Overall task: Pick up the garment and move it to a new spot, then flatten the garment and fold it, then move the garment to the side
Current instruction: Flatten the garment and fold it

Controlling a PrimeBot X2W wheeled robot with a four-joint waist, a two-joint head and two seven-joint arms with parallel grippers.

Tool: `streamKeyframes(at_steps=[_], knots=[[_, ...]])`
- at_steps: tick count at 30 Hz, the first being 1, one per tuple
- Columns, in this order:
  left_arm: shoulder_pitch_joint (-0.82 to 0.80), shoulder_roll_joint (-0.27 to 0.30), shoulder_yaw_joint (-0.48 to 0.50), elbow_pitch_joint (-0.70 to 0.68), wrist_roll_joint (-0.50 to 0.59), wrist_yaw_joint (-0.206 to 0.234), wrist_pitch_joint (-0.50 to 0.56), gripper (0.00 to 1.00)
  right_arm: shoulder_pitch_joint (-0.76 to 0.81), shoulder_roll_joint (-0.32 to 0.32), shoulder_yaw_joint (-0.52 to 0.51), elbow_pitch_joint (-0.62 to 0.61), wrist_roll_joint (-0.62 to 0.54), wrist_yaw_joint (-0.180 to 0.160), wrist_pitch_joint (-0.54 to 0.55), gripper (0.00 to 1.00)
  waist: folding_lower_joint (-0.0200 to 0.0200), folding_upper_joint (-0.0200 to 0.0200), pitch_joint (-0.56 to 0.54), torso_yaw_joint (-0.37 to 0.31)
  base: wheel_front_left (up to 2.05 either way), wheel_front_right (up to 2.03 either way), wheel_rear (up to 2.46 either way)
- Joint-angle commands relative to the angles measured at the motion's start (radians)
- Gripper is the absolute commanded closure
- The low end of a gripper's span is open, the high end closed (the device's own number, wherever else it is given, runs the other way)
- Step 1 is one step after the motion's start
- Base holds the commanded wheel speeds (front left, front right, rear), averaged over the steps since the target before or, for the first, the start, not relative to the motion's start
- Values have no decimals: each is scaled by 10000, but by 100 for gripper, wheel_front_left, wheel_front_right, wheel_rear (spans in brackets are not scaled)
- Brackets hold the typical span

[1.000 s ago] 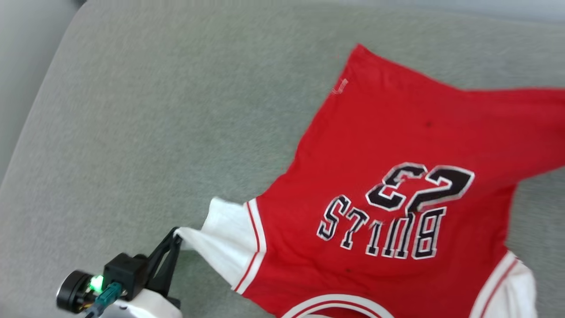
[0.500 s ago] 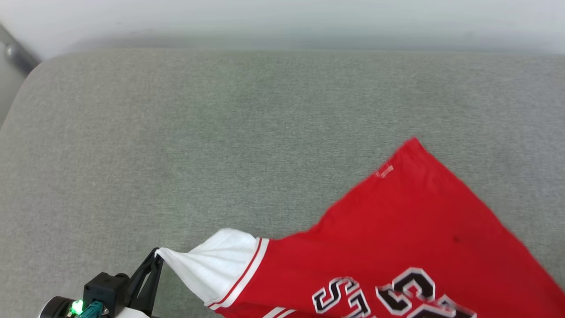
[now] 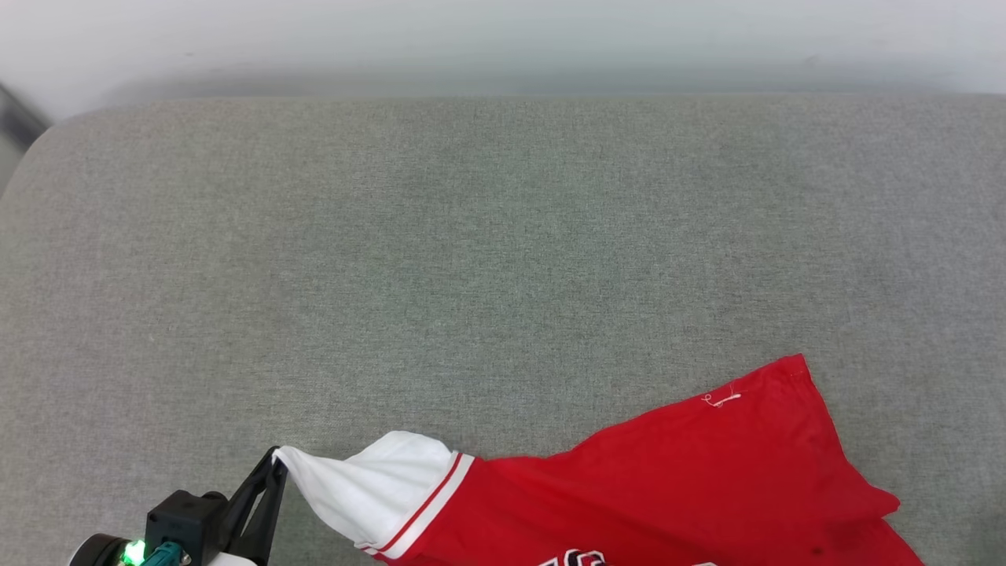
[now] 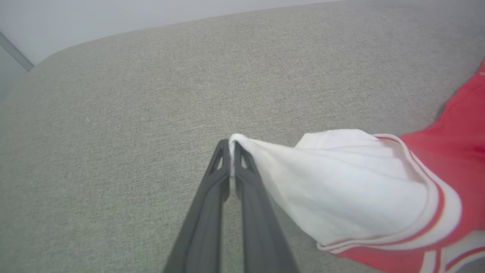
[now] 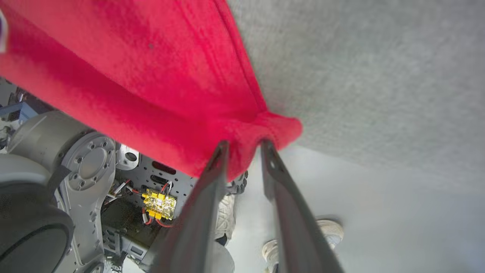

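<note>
**garment (image 3: pixel 668 487) strung along the bottom edge; left hold sure, right unclear**

In the head view it sits low right, long axis running left-right along the bottom of the frame. left gripper (image 3: pixel 275 460) at lower left: fingers pressed together on the tip of the white sleeve (image 3: pixel 369 487), cloth running off to their right. right gripper (image 5: pixel 244 146): 2 fingers slightly apart, red hem (image 5: pixel 280 127) bunched between them. Can't tell if it's pinched or loose. Bare grey surface (image 3: pixel 503 259) lies above, so my guess is the spread goes that way.

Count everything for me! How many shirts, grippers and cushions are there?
shirt: 1
grippers: 2, the left gripper and the right gripper
cushion: 1
Total: 4
</note>
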Motion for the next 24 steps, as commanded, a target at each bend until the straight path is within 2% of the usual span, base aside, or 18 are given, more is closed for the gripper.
streamKeyframes(at_steps=[1, 7, 13, 18, 24], knots=[[-28, 6, 6, -45, 20, 22, 10, 100, -441, 64, -465, -180, -70, -7, -164, 0, 0, -1, -10, 16, 0, 0, 0], [-217, -87, -108, -89, 140, -45, 81, 100, -1594, -56, -1640, -1186, -172, -7, -161, 0, 0, -1, 68, 182, 0, 0, 0], [-460, -192, -171, -80, 235, -75, 96, 100, -2987, -342, -1687, -2174, -283, -7, 604, 0, 0, -1, 295, 395, 0, 0, 0], [-735, -343, -263, -9, 357, -185, 144, 100, -4906, -373, -583, -2780, -572, -7, 1757, 0, 0, -1, 550, 601, 0, 0, 0], [-1031, -561, -347, 77, 489, -266, 134, 100, -7129, 396, 1456, -2226, -1245, -7, 3193, 0, 0, -1, 843, 794, 0, 0, 0]])
